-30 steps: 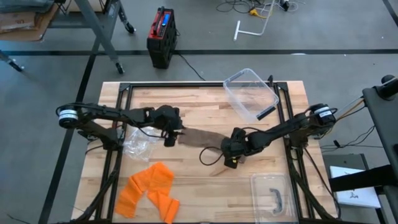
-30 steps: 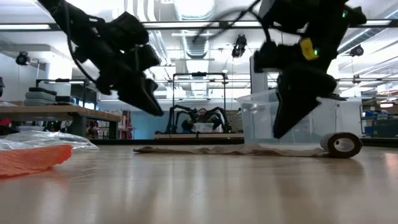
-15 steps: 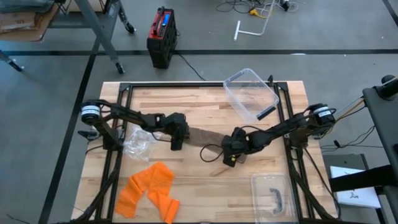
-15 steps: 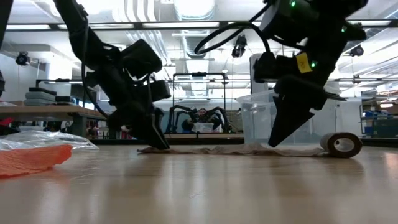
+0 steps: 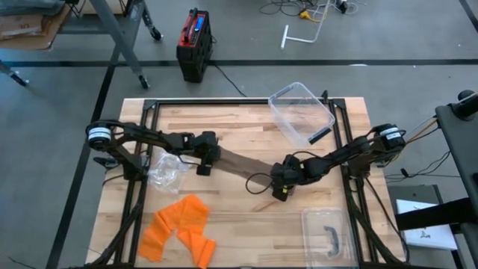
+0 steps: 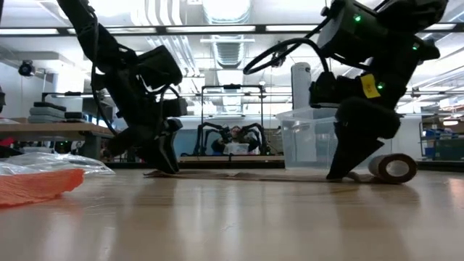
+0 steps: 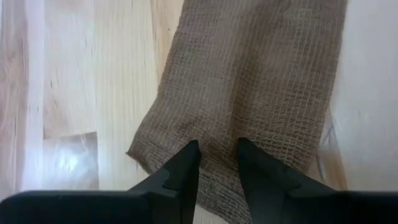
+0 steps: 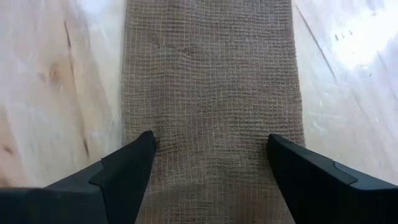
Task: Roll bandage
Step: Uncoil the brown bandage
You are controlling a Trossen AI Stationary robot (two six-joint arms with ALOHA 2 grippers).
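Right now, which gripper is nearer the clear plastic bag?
Left. The left gripper sits just beside the bag, on the bandage end; the right gripper is farther along the strip.

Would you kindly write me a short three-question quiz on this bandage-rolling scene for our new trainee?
1. True or false: the right gripper has its jaws spread about as wide as the brown bandage strip.
2. Which item lies on the table's near-left part in the high view? A) orange cloth B) blue towel C) green sponge
3. Fill in: the clear plastic container sits at the table's far ____ side in the high view.

Key: 1 true; 2 A; 3 right. The left gripper has its narrow jaws at the strip's other end.
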